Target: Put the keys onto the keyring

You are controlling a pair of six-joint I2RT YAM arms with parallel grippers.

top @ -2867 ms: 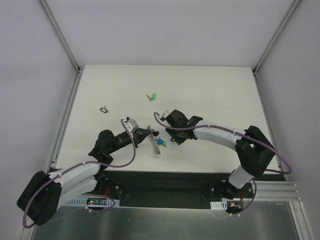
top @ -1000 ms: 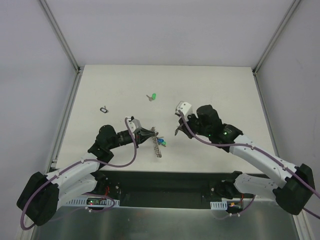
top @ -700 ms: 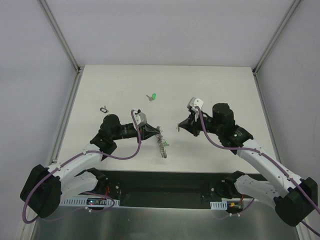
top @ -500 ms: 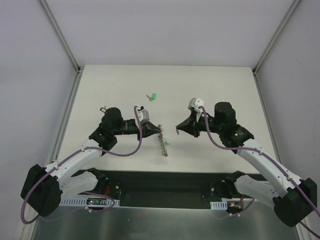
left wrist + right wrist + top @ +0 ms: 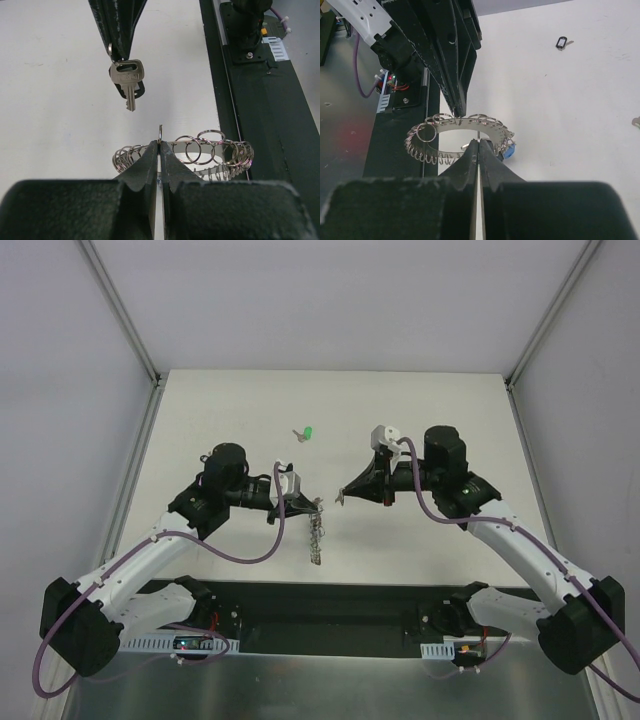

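Observation:
My left gripper [image 5: 303, 503] is shut on a small ring at the edge of the keyring [image 5: 316, 538], a broad silver ring hung with several small loops that dangles below the fingers. In the left wrist view the closed tips [image 5: 160, 145] pinch that ring, with the keyring [image 5: 200, 150] spread behind them. My right gripper [image 5: 341, 498] faces it a short gap away, shut on the small ring of a black-headed silver key [image 5: 128, 82]. A blue key [image 5: 509, 150] hangs on the keyring [image 5: 435, 131] beyond my right gripper [image 5: 479, 141]. A green key [image 5: 309, 432] lies alone on the table.
A tiny black loop-shaped item [image 5: 562, 42] lies on the white table [image 5: 430, 420], far left; in the top view my left arm covers it. The dark base rail [image 5: 330, 615] runs along the near edge. White walls enclose the table on three sides.
Both arms have risen and swung their grippers tip to tip. The keyring still hangs from my left gripper, now higher. My right gripper has moved left with the key.

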